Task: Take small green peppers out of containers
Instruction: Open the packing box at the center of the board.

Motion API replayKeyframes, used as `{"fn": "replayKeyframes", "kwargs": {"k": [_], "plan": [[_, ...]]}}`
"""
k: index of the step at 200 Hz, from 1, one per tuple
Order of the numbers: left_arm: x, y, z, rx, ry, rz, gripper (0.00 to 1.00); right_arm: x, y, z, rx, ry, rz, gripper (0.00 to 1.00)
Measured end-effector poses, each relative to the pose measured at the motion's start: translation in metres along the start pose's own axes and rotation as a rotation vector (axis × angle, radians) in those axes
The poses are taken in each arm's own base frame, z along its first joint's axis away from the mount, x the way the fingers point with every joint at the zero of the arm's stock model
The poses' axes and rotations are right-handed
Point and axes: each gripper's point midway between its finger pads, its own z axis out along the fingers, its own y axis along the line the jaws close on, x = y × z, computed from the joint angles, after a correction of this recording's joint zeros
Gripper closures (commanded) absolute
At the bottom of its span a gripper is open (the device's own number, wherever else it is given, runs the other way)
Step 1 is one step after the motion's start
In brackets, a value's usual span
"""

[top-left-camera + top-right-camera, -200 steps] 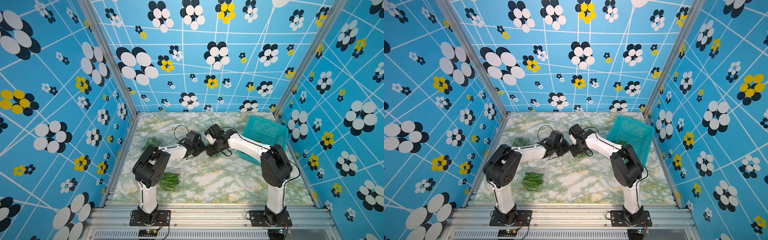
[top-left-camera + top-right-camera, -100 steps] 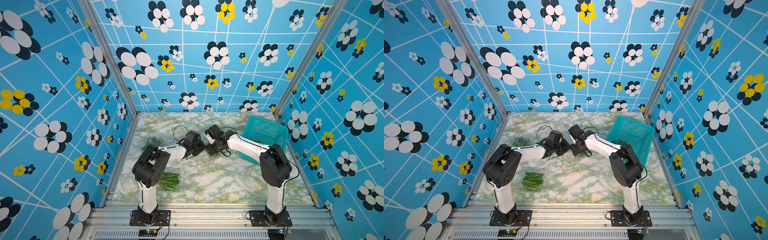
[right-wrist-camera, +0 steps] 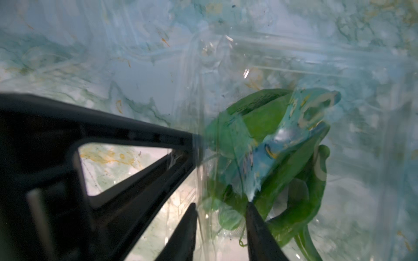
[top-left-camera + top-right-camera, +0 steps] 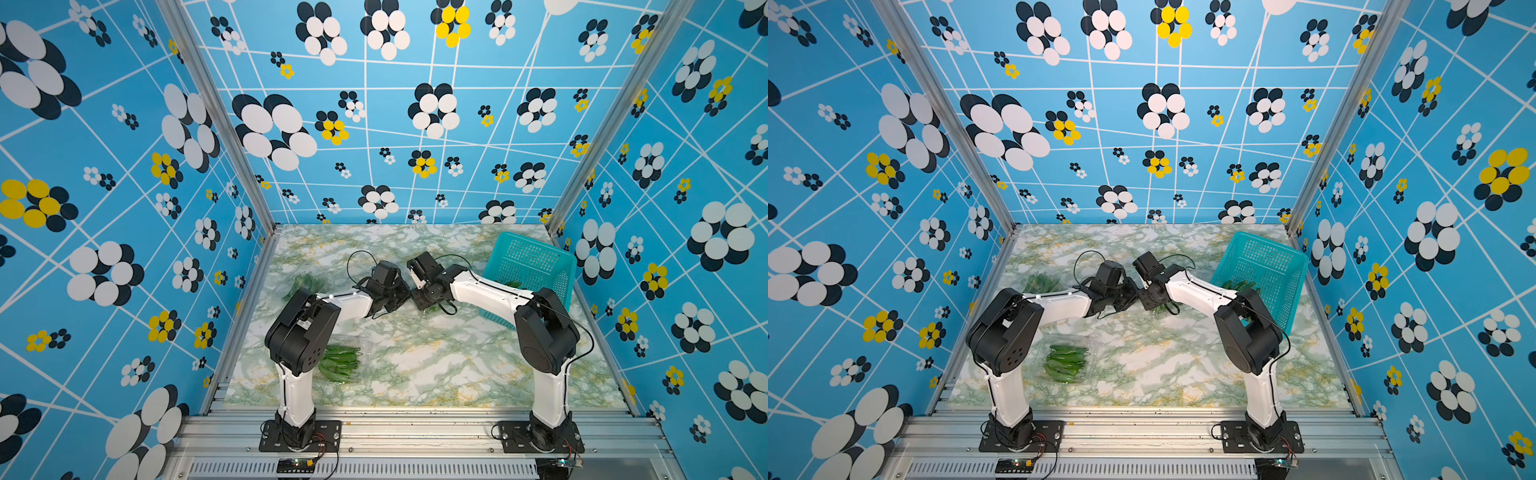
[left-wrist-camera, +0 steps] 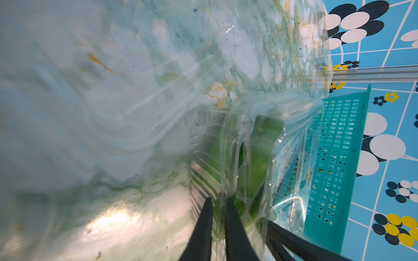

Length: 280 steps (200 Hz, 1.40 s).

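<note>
A clear container (image 5: 291, 135) of small green peppers (image 3: 260, 113) lies at mid-table between both wrists, with a bit of green showing in both top views (image 4: 433, 308) (image 4: 1158, 309). My left gripper (image 5: 218, 202) is shut on its thin ribbed wall. My right gripper (image 3: 221, 204) stands open, its jaws astride the plastic edge with a pepper tip in the gap. In both top views the left gripper (image 4: 401, 299) and right gripper (image 4: 419, 297) nearly touch, with their fingertips hidden.
Another container full of peppers (image 4: 338, 361) (image 4: 1065, 361) lies by the left arm's base, and one more (image 4: 307, 284) (image 4: 1042, 282) sits at the back left. A teal basket (image 4: 532, 266) (image 4: 1262, 266) (image 5: 334, 158) stands tilted at the back right, holding some peppers (image 4: 1239, 286).
The right gripper's jaws have narrowed around the container's edge. Both arms have hardly moved, and the left gripper stays shut.
</note>
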Motion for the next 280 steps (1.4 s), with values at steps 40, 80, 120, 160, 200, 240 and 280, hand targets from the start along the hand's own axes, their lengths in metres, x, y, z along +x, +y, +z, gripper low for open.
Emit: {"fn": "replayKeyframes", "kwargs": {"k": [40, 80, 120, 160, 200, 240, 280], "plan": [[0.001, 0.001, 0.000, 0.004, 0.002, 0.001, 0.86, 0.002, 0.000, 0.002, -0.002, 0.005, 0.008, 1.00], [0.001, 0.000, 0.000, 0.004, 0.002, 0.002, 0.86, 0.000, 0.001, 0.000, -0.014, 0.005, 0.012, 1.00], [0.001, 0.001, 0.001, 0.003, 0.003, 0.003, 0.86, -0.005, 0.002, -0.011, -0.020, 0.009, 0.010, 1.00], [0.002, 0.003, 0.001, 0.002, 0.004, 0.011, 0.87, -0.008, 0.000, -0.016, -0.017, 0.012, -0.008, 1.00], [0.005, 0.002, 0.001, 0.010, 0.011, 0.026, 0.87, -0.016, -0.016, -0.023, 0.000, 0.012, -0.017, 1.00], [0.006, 0.003, 0.001, 0.006, 0.014, 0.038, 0.87, -0.034, -0.035, -0.034, 0.009, -0.028, 0.009, 1.00], [0.006, 0.003, 0.001, 0.004, 0.014, 0.038, 0.87, -0.055, -0.038, -0.049, -0.037, -0.089, 0.056, 1.00]]}}
